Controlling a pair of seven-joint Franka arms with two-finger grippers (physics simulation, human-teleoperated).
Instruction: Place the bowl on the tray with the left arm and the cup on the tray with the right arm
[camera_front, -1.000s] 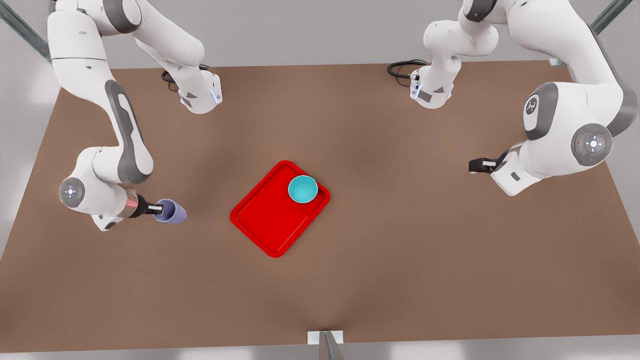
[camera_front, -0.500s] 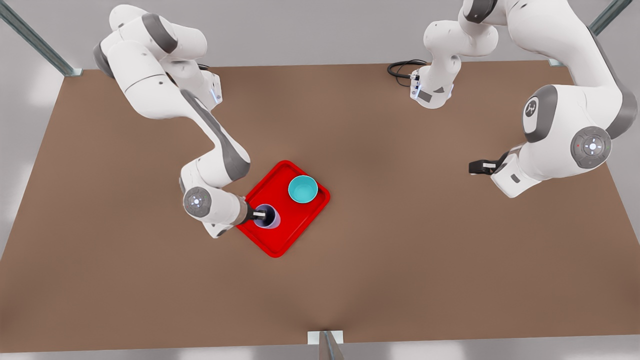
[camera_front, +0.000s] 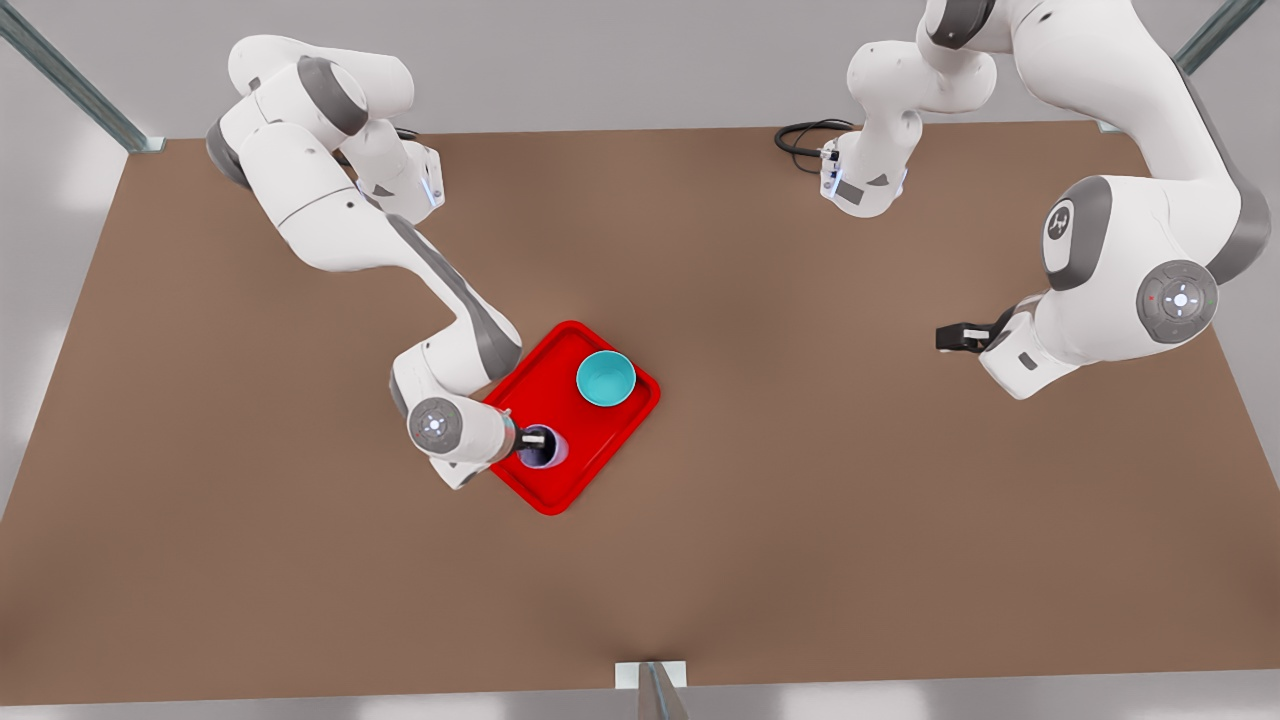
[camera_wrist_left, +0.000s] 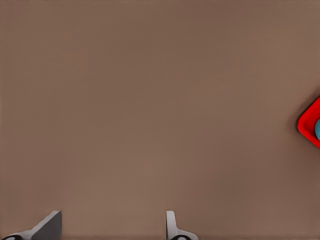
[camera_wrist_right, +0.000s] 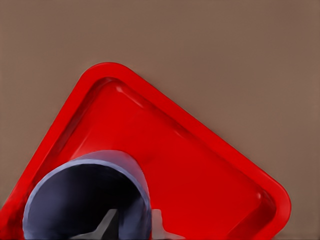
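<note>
The red tray (camera_front: 590, 440) lies mid-table, and the turquoise bowl (camera_front: 605, 378) stands upright in its far corner. My right gripper (camera_front: 535, 440) reaches in from the front view's left and is shut on the rim wall of the lavender cup (camera_front: 545, 458), which is upright over the tray's near-left part. In the right wrist view one finger is inside the cup (camera_wrist_right: 75, 200) and one outside, above the tray (camera_wrist_right: 190, 170). I cannot tell whether the cup touches the tray. My left gripper (camera_front: 950, 337) waits open over bare table at the front view's right, its fingers (camera_wrist_left: 172, 227) wide apart.
The brown table (camera_front: 800, 500) spreads wide around the tray. Black cables (camera_front: 805, 135) lie by the arm bases at the far edge. A metal post (camera_front: 650, 690) stands at the near edge. A tray corner (camera_wrist_left: 307, 122) shows in the left wrist view.
My right gripper carried the cup from the bare table at the front view's left to over the tray, then a little farther in. The left arm barely shifted.
</note>
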